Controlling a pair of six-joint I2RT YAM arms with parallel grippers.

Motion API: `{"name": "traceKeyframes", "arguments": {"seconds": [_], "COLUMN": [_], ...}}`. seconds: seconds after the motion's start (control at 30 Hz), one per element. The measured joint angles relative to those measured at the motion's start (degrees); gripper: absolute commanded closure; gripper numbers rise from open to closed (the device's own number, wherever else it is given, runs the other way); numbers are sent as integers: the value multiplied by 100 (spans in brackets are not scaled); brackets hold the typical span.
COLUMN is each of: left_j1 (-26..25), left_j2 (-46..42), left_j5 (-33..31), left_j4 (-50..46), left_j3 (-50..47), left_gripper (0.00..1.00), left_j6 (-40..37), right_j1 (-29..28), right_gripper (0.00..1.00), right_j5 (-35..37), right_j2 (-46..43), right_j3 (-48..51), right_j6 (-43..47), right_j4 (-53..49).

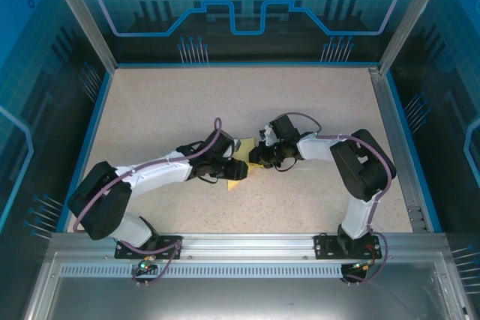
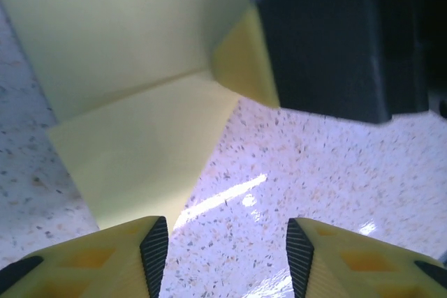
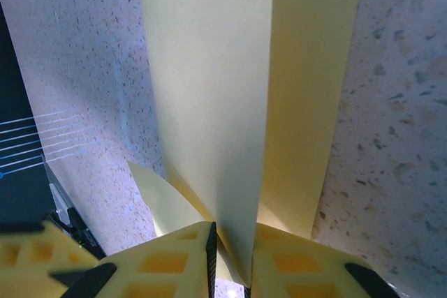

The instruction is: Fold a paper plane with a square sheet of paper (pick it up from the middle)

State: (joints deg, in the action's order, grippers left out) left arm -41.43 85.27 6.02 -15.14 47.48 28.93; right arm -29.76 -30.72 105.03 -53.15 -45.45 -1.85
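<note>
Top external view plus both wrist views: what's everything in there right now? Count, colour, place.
thin pale yellow paper sheet: one, partly folded, table centre, between the tools.
speckled beige table: one, under everything.
blue translucent wall panels: several, around the table.
aluminium rail: one, silver, near edge, carrying both arm bases.
arms: two, white and black; left arm, right arm.
left tool: yellow fingers, open, paper just ahead.
right tool: yellow fingers, shut on the paper.
</note>
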Motion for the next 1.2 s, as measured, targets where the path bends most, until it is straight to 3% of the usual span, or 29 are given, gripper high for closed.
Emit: {"name": "traceKeyframes", "arguments": {"seconds": [0.63, 0.87, 1.2], "left_j1": [-1285, -1554, -1565], "left_j2": [1165, 1449, 1486], "left_j5": [-2656, -3501, -3803], "left_j4": [-697, -1062, -1141], "left_j3": [699, 876, 876], "left_gripper": [47, 54, 72], "left_j6": [-50, 63, 162], "right_j1": [0, 0, 0], "right_gripper": [84, 83, 83], "right_j5": [-127, -127, -127], "right_j2": [-2, -2, -2], "right_j3": [-59, -87, -173], "right_j6": [-90, -90, -87], "right_j4": [0, -28, -66]}}
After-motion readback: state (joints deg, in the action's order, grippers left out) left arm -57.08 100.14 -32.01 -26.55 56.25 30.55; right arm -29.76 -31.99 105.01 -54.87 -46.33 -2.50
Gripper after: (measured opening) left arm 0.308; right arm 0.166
